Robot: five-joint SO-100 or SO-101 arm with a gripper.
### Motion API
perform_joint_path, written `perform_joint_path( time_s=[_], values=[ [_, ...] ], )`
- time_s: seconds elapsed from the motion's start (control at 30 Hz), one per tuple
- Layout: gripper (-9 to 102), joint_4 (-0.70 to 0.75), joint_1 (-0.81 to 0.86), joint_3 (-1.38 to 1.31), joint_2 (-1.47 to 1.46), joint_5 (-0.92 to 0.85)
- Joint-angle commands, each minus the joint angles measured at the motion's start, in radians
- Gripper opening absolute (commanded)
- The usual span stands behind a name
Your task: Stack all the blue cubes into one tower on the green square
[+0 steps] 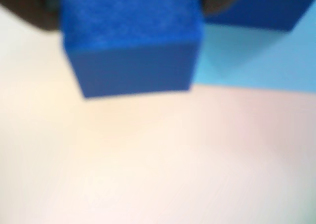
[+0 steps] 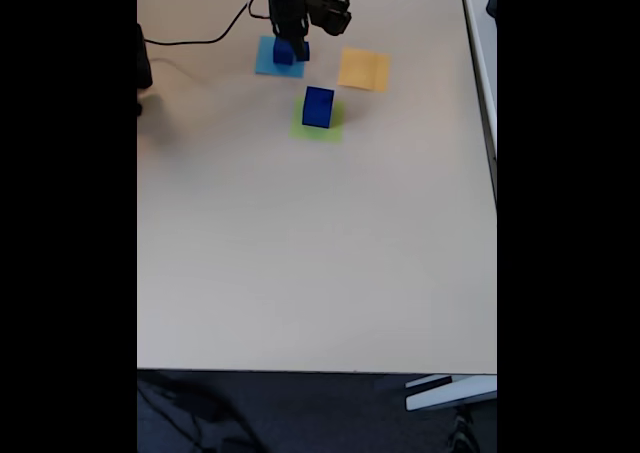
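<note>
fixed view: hand (image 2: 291,45) at top of frame over light-blue square (image 2: 268,63), clamped on dark-blue cube (image 2: 288,53). larger blue cube (image 2: 318,106) sits on green square (image 2: 325,129), upper centre of tabletop (image 2: 300,253). orange-yellow square (image 2: 363,69) right of hand.

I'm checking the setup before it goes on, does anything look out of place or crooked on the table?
Nothing looks spilled or damaged. One blue cube sits on the green square, turned slightly askew to the patch's edges. The gripper is at another blue cube over the light-blue square.
</note>
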Motion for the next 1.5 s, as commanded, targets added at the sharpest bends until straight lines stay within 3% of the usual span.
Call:
perform_joint_path(
  time_s=[0.0, 0.3, 0.97, 1.2, 1.47],
  values=[
    [0, -0.008, 0.014, -0.12, 0.0, -0.035],
    [0, -0.018, 0.037, -0.238, -0.064, -0.066],
    [1, -0.4, 0.051, -0.331, -0.296, -0.017],
    [1, -0.405, 0.046, -0.399, -0.337, 0.028],
    [2, -0.253, 0.023, -0.433, -0.374, 0.08]
  ],
)
